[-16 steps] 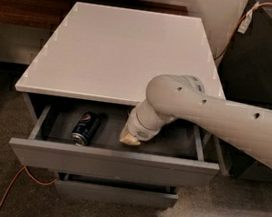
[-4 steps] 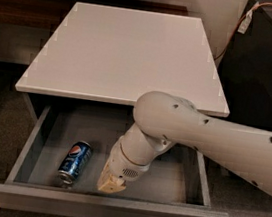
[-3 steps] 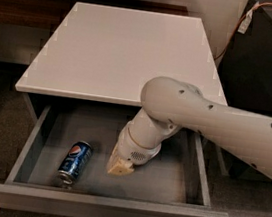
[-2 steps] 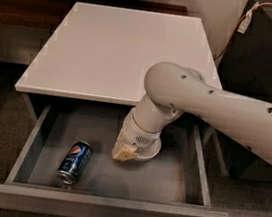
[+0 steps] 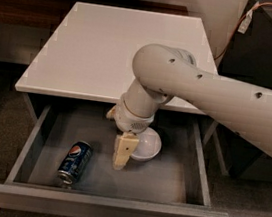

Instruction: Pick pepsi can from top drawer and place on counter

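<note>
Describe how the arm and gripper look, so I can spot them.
The arm is a thick, smooth off-white tube with a bulbous elbow and small dark dots. The gripper, hanging in the top drawer beside the white bowl, is blocky and yellowish-cream.

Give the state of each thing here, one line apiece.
top drawer: pulled open.
pepsi can: lying on its side in the drawer's left part, unheld.
white bowl: upright in the drawer, partly behind the gripper.
gripper: pointing down into the drawer, between can and bowl.
</note>
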`<state>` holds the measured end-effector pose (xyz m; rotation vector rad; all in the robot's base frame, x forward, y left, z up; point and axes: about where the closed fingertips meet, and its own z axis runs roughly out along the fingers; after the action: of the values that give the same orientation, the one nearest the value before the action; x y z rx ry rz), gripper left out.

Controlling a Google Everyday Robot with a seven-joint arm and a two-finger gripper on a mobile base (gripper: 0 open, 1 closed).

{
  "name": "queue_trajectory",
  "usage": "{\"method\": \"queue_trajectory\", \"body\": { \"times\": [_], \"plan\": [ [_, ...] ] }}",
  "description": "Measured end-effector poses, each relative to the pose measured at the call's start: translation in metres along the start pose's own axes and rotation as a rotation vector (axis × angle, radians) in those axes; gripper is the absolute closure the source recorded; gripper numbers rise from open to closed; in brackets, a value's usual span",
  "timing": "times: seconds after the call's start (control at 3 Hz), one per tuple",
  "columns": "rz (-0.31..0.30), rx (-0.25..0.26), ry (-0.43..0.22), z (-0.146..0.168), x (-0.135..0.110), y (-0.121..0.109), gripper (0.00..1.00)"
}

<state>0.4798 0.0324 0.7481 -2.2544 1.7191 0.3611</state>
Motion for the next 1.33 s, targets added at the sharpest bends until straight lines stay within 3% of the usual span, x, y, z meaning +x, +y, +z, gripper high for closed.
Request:
{"method": "queue_trajectory", "body": {
  "times": [0.33, 0.67, 1.33],
  "plan": [
    [-0.106, 0.044, 0.016, -0.012, -0.009, 0.002, 0.00],
    [-0.110, 0.042, 0.017, -0.012, -0.010, 0.001, 0.00],
    [-0.356, -0.065, 0.088, 0.015, -0.047, -0.037, 0.00]
  ]
}}
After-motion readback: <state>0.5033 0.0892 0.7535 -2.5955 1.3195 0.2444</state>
